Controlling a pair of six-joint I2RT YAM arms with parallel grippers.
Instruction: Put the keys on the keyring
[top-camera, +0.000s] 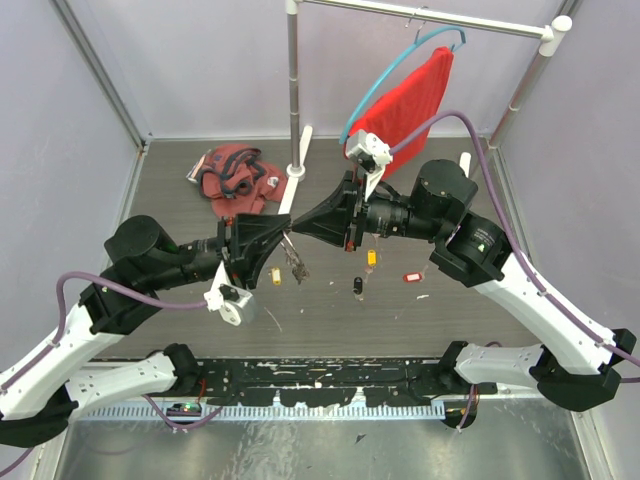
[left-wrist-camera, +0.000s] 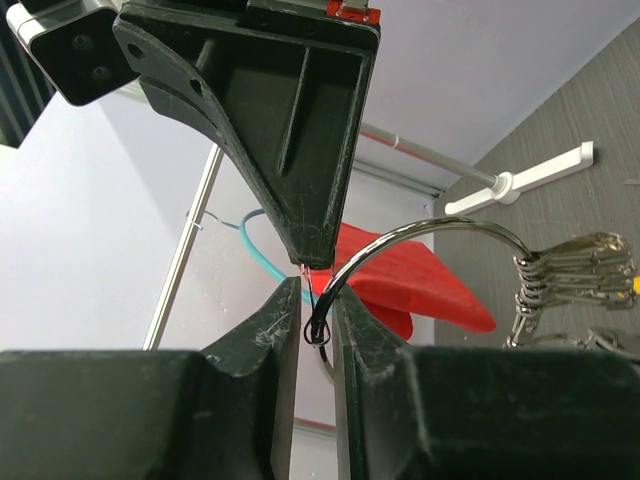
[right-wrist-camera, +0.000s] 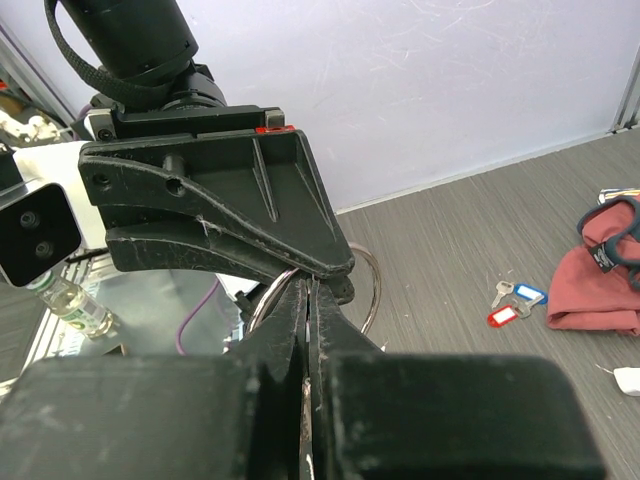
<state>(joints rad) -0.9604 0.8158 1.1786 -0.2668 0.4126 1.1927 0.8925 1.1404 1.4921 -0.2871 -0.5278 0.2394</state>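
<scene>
My left gripper (top-camera: 284, 238) (left-wrist-camera: 317, 300) is shut on the silver keyring (left-wrist-camera: 430, 232), held above the table. Several silver clasps (left-wrist-camera: 575, 270) hang on the ring and dangle below it in the top view (top-camera: 297, 265). My right gripper (top-camera: 303, 232) (right-wrist-camera: 310, 285) meets the left one tip to tip. It is shut on a thin silver piece, seemingly a clasp, right at the ring (right-wrist-camera: 372, 290). On the table lie loose keys with a yellow tag (top-camera: 275, 276), an orange tag (top-camera: 371, 258), a black tag (top-camera: 357, 286), a red tag (top-camera: 412, 277) and a blue tag (right-wrist-camera: 528, 294).
A crumpled red cloth (top-camera: 235, 180) lies at the back left. An upright metal pole (top-camera: 293, 90) holds a rail with a red cloth (top-camera: 415, 95) on a blue hanger. Pale lilac walls close in both sides.
</scene>
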